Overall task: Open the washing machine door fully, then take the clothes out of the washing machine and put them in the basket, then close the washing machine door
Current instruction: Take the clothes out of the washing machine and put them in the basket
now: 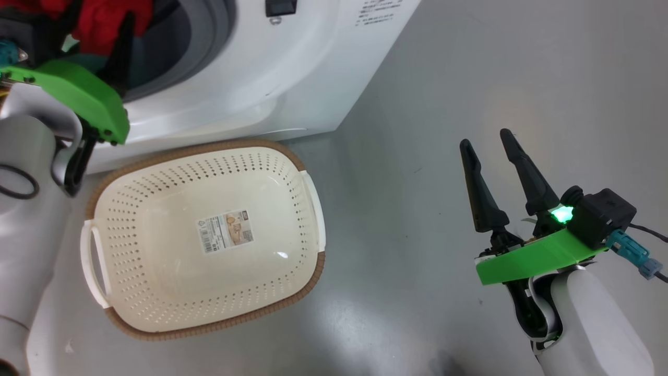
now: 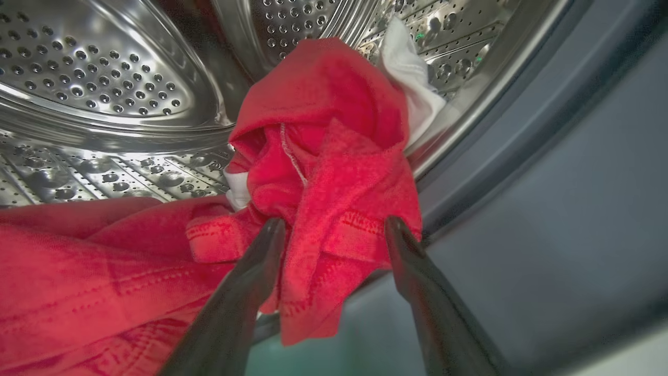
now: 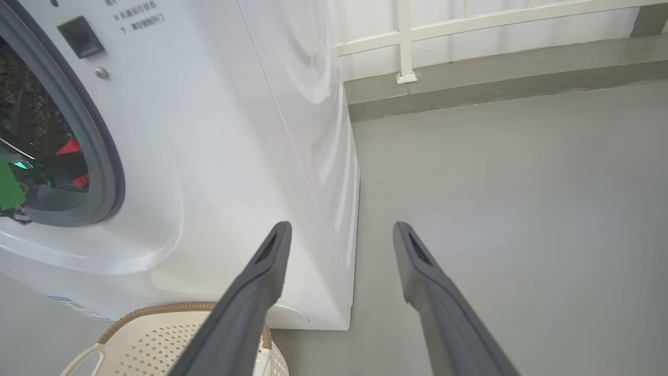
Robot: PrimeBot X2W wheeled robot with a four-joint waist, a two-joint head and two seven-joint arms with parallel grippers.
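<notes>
left gripper (image 2: pixel 335 222), jaws wide at lower centre, straddles a fold of the clothes (image 2: pixel 323 104) at the washing machine (image 1: pixel 235 78) mouth; better to push deeper before pinching. right gripper (image 1: pixel 485 137) hangs wide, lower right; basket (image 1: pixel 156 177) centre-left, empty.

Item one: the paper label (image 1: pixel 225 231) on the basket (image 1: pixel 156 271) floor carries a barcode and a small product picture; its print is too small to read.

Item two: the washing machine (image 3: pixel 219 156) front bears two lines of Chinese characters (image 3: pixel 134 16), not reliably legible.

Item three: the blue sticker (image 3: pixel 65 302) low on the front is unreadable.
</notes>
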